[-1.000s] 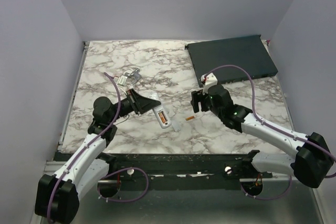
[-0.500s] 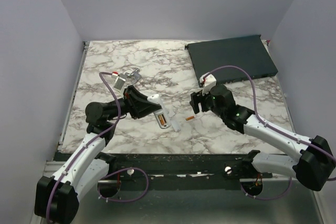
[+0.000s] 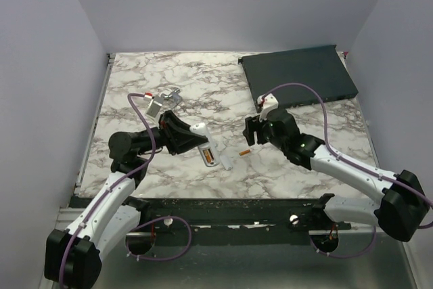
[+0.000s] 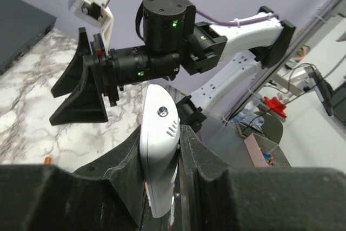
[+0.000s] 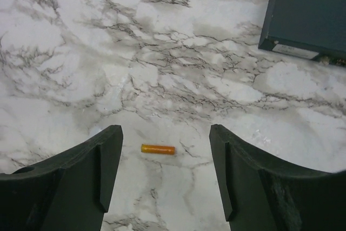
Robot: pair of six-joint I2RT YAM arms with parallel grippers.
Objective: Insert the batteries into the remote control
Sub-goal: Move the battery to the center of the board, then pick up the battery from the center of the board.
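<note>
The left claw (image 4: 162,133) is clenched on the remote control (image 3: 211,150), its two dark fingers pressing the white handset's long sides at the far end. The remote control sits left of the tabletop's middle, slanting from far left to near right, with its orange-copper recess facing up in the overhead view. Whether its near end touches the marble cannot be told. In the left wrist view its rounded white tip points towards the right arm.

Just beside the remote's near end, to the right, a single battery (image 5: 158,149) lies flat on the marble tabletop (image 3: 135,72), apart from the handset.

The right claw (image 5: 164,133) is released, jaws spread wide and holding nothing. It hangs over that battery, which shows in the gap between the fingers without touching either.

At the far right corner lies a dark flat box (image 3: 298,72), well apart from the battery. A small pale grey piece (image 3: 174,94) rests far left of the remote.
</note>
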